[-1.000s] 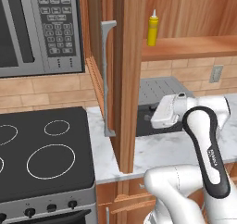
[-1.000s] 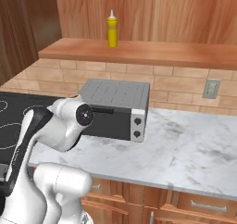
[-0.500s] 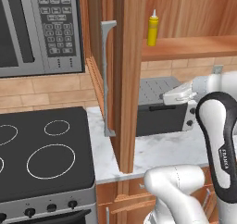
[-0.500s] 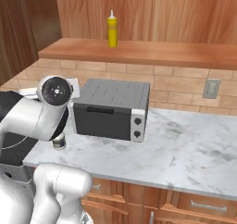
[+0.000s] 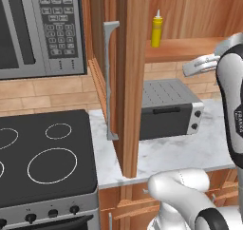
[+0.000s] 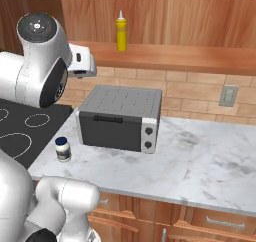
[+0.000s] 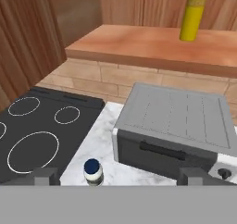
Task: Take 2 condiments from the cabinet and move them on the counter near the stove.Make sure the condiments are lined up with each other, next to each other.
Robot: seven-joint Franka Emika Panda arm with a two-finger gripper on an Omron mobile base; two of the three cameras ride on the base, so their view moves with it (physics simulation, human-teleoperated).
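The yellow squeeze bottle [image 5: 157,29] [image 6: 121,32] [image 7: 194,12] stands upright on the cabinet's shelf board [image 6: 165,56] [image 7: 152,45]. The short white jar with the dark blue lid [image 6: 62,149] [image 7: 93,171] stands on the marble counter [image 6: 200,161] between the stove [image 6: 20,131] [image 7: 41,126] and the toaster oven. My gripper [image 5: 190,68] [image 7: 118,176] hangs at about shelf height, above the jar and apart from it. It is open, its fingertips [image 7: 46,174] wide apart with nothing between them. The bottle lies ahead, up and to the right in the hand view.
A grey toaster oven [image 5: 168,108] [image 6: 120,117] [image 7: 176,126] sits on the counter under the shelf. The open cabinet door [image 5: 128,77] with its grey bar handle [image 5: 111,81] juts out beside the steel microwave [image 5: 38,29]. A wall outlet [image 6: 228,96] is at the right.
The arm has swung up from in front of the toaster oven to shelf height. The jar now stands uncovered on the counter by the stove.
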